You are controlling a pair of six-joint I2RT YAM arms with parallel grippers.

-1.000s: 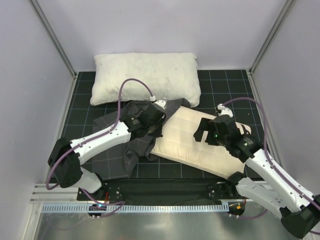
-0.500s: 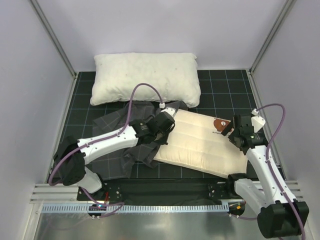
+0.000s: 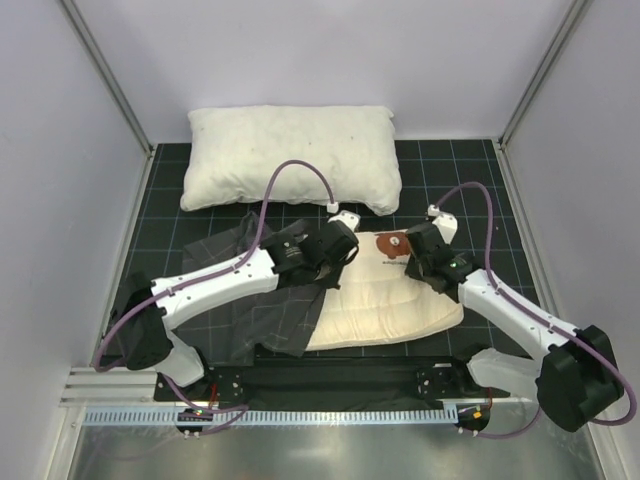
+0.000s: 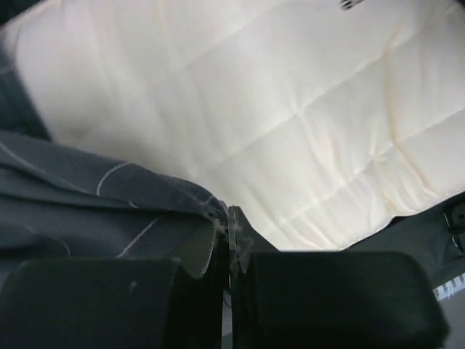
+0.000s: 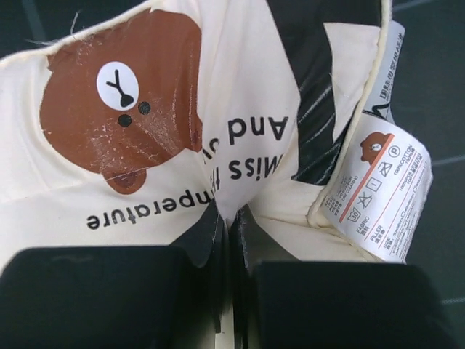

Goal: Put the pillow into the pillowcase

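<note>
The cream quilted pillow (image 3: 385, 300) lies in the middle of the mat, its bear-print end (image 3: 393, 243) bunched up and raised. My right gripper (image 3: 412, 258) is shut on a fold of that end, pinching the fabric (image 5: 229, 218) just below the brown bear face (image 5: 123, 102) and the lettering. A white care label (image 5: 381, 189) hangs at the pillow's edge. The dark grey grid-patterned pillowcase (image 3: 240, 310) spreads to the left and covers the pillow's left end. My left gripper (image 3: 345, 245) is shut on the pillowcase's edge (image 4: 227, 218), held over the cream pillow (image 4: 254, 109).
A larger plain white lumpy pillow (image 3: 290, 155) lies along the back of the black grid mat (image 3: 470, 180). Pale walls with metal posts close in left and right. A metal rail (image 3: 300, 415) runs along the front edge by the arm bases.
My right gripper swung out to the pillow's right end, then came back left and shut on the bear-print end, bunching the pillow shorter. The left gripper kept its hold on the pillowcase.
</note>
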